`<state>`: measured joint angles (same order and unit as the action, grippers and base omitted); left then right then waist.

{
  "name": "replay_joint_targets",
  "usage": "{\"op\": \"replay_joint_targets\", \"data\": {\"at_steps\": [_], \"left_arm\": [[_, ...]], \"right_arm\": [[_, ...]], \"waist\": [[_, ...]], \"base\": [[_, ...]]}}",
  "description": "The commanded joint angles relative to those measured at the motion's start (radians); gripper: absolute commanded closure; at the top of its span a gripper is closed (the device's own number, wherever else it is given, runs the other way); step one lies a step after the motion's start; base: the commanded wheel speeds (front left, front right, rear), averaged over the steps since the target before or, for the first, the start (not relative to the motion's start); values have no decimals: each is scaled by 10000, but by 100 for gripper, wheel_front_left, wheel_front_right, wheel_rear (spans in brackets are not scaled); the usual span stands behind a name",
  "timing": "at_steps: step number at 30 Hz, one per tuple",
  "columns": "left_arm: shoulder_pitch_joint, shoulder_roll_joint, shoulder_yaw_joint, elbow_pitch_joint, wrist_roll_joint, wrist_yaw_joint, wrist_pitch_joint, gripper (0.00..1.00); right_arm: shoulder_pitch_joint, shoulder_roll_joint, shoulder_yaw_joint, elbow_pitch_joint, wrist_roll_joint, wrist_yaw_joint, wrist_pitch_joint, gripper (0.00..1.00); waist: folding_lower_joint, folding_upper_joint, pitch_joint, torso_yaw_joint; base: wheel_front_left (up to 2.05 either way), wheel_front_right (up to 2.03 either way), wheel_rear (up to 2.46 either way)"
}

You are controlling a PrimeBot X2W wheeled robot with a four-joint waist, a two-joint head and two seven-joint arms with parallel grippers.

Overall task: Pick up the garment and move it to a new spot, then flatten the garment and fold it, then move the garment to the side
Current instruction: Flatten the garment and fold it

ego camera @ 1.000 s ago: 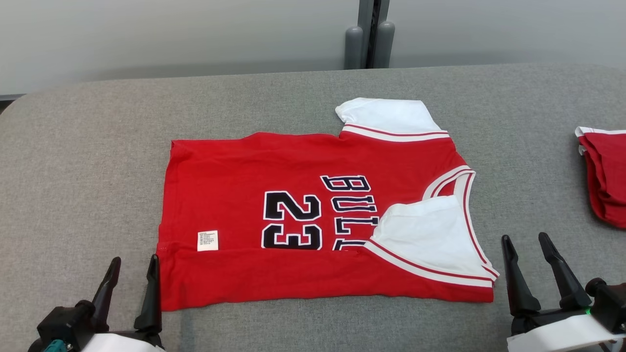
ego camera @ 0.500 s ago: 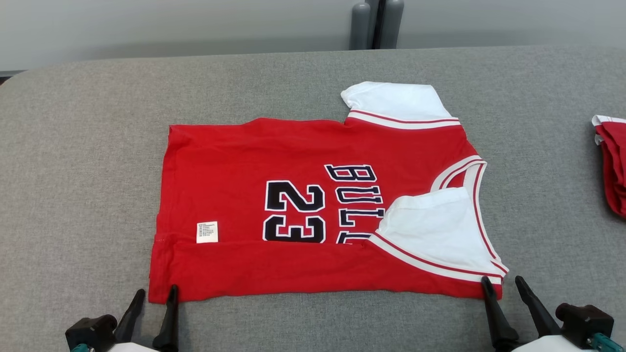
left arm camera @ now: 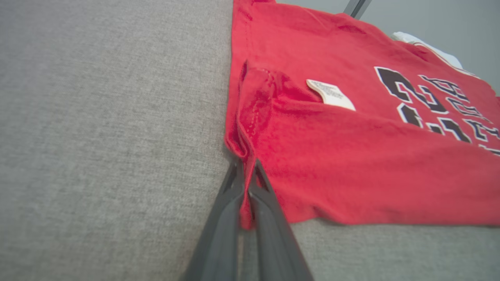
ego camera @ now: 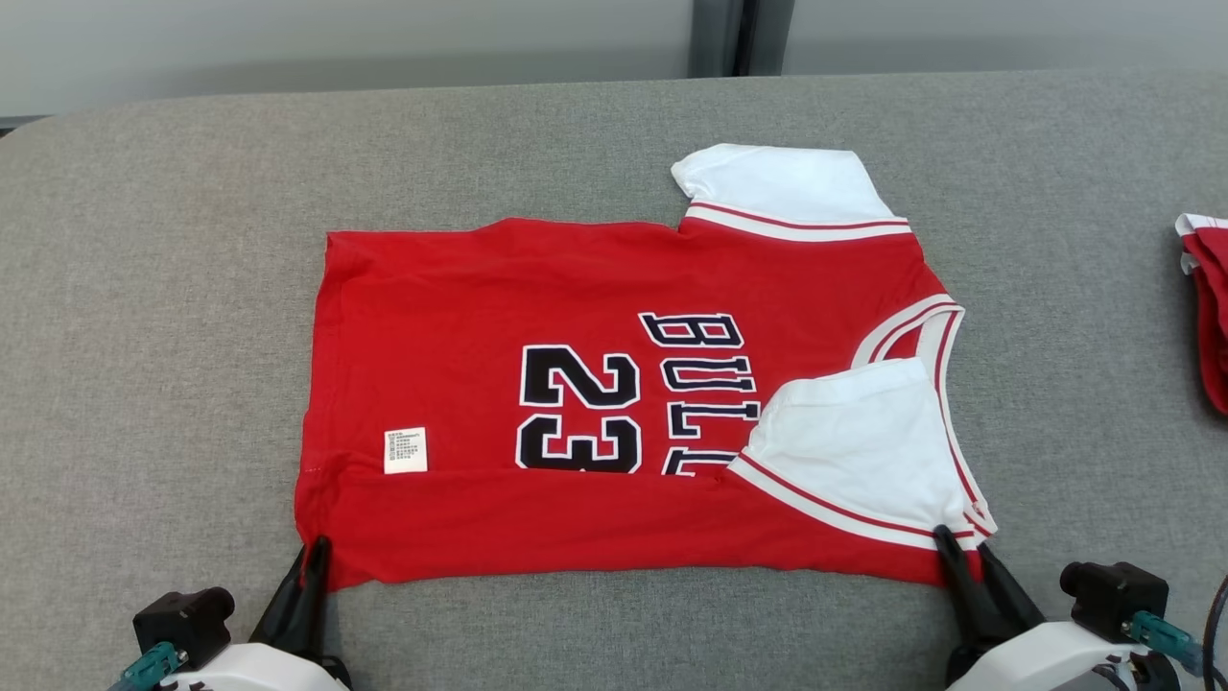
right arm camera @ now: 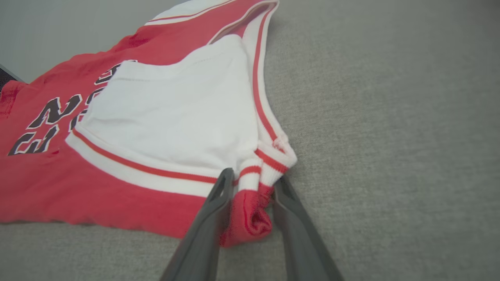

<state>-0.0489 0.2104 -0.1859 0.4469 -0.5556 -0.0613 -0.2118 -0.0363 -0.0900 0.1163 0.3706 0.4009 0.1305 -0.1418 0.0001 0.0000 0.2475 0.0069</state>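
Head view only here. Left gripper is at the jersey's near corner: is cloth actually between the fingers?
Observer: Yes. In the left wrist view the left gripper is shut on the jersey, with red hem pinched between its fingers.
Operator: Right side?
Observer: The right gripper has the bunched shoulder corner filling the gap, and both fingers touch it.
Operator: Hem flat on the left?
Observer: No, it puckers into a raised ridge just ahead of the fingertips.

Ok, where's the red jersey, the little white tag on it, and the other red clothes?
red jersey (ego camera: 460, 307), head view, on its plain red cloth above the print.
white tag (ego camera: 406, 450), head view, on the tag's middle.
other red clothes (ego camera: 1214, 317), head view, on the red cloth at the right edge.
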Motion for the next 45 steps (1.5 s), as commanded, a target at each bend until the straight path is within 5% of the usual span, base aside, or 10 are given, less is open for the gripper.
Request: {"op": "replay_joint_targets", "data": {"at_steps": [1, 13, 34, 35, 36, 37, 45], "left_arm": [[-131, 77, -68, 81, 34, -72, 48, 100], [652, 241, -167, -742, -190, -26, 391, 100], [2858, 668, -170, -2640, -686, 779, 1904, 100], [2818, 665, -155, -2628, -678, 821, 1885, 67], [2781, 665, -138, -2611, -658, 849, 1875, 0], [2726, 677, -128, -2612, -620, 908, 1856, 0], [2316, 871, 274, -3464, -96, 1502, 1095, 0]], "right_arm": [[4, -38, 108, 177, 136, 0, 168, 100], [930, -153, -268, -508, 359, -20, 119, 100], [2684, 258, -838, -1396, 353, -18, 714, 100], [2646, 268, -832, -1425, 346, -18, 692, 92], [2590, 279, -850, -1462, 310, -18, 652, 45], [2526, 287, -857, -1518, 278, -17, 609, 0], [1767, 203, -1355, -2608, -339, 5, -250, 0]], "waist": [[-1, 0, 2, 26], [-1, 0, -478, -24], [-1, 0, -1058, -315], [-1, 0, -1043, -321], [-1, 0, -1026, -327], [-1, 0, -1008, -331], [-1, 0, -816, -240]], "base": [[0, 0, 0], [0, 0, 0], [0, 0, 0], [0, 0, 0], [0, 0, 0], [0, 0, 0], [0, 0, 0]]}}
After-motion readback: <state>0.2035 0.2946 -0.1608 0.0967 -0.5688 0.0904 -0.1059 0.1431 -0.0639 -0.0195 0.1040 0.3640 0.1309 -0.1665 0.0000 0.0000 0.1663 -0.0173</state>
